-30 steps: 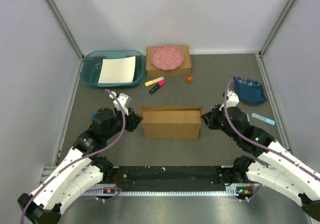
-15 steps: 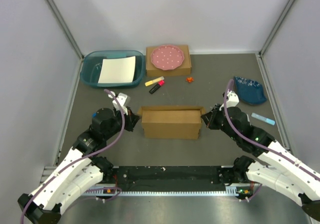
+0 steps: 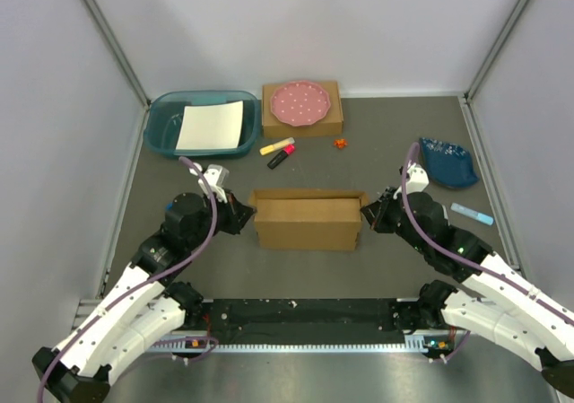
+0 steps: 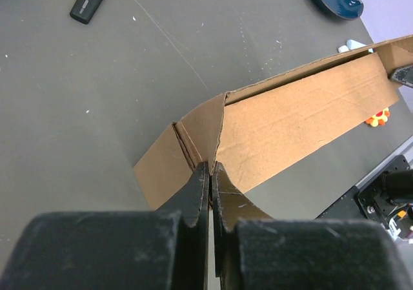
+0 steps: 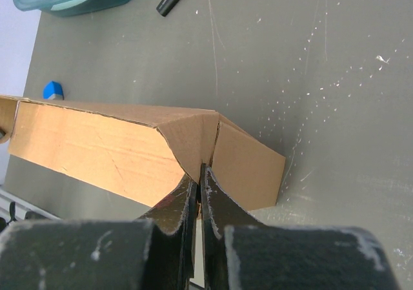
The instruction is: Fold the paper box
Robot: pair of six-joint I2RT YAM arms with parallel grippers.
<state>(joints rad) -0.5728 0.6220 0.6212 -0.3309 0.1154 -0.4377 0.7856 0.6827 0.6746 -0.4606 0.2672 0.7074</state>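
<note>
Brown paper box (image 3: 307,222) mid-tabletop, ends seemingly clamped by left gripper (image 3: 244,216) and right gripper (image 3: 368,213); uneven pulling could tear flaps.

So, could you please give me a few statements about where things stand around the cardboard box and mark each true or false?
1. The left gripper is shut on the left end of the large brown cardboard box. True.
2. The right gripper hangs open, clear of the box. False: it is shut on the box's right end.
3. The round pink dotted plate lies in the teal plastic tub. False: it sits on the smaller brown cardboard box; the tub holds a white paper sheet.
4. The yellow highlighter pen and the black-and-pink highlighter pen lie on the dark grey table beyond the large box. True.
</note>
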